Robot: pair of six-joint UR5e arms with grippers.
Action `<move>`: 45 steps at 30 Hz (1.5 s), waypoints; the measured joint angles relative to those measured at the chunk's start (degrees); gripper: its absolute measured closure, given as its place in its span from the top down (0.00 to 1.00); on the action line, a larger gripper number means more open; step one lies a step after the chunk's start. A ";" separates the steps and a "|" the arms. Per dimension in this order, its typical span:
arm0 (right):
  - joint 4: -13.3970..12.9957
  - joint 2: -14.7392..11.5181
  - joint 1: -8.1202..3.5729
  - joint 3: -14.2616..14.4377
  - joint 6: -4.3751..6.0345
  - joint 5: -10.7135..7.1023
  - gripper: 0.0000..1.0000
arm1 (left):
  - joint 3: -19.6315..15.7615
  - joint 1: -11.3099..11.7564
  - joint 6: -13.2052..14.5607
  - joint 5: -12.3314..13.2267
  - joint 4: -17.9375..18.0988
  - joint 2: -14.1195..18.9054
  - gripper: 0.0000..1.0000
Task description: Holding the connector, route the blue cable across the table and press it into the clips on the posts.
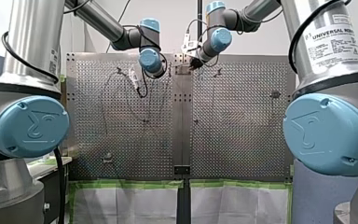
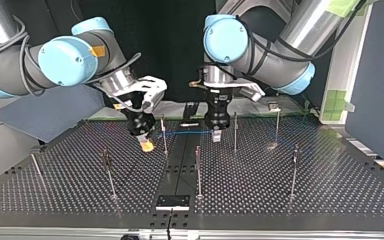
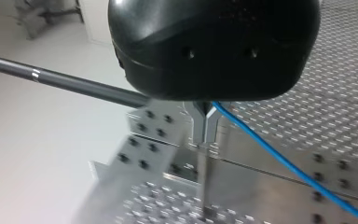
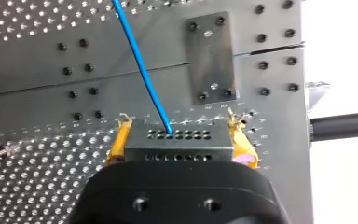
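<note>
right gripper (image 4: 179, 136): yellow pads clamped on both sides of the connector (image 4: 177, 144). the cable (image 4: 142, 65) is seen leaving the connector ahead of the gripper. left gripper (image 3: 205, 128): metal fingers pressed together, apparently on the cable. in the top view's upper centre the cable is stretched level between both grippers, crossing a post (image 2: 164, 136) above the table (image 2: 290, 195). risk judged: under added tension the cable could be dragged through the left fingers, or the thin post bent aside and the cable left unseated.
</note>
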 joint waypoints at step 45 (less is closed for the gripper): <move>-0.69 7.08 -3.98 -6.39 0.32 -7.33 0.00 | 8.85 5.90 1.72 6.66 2.49 -9.58 0.00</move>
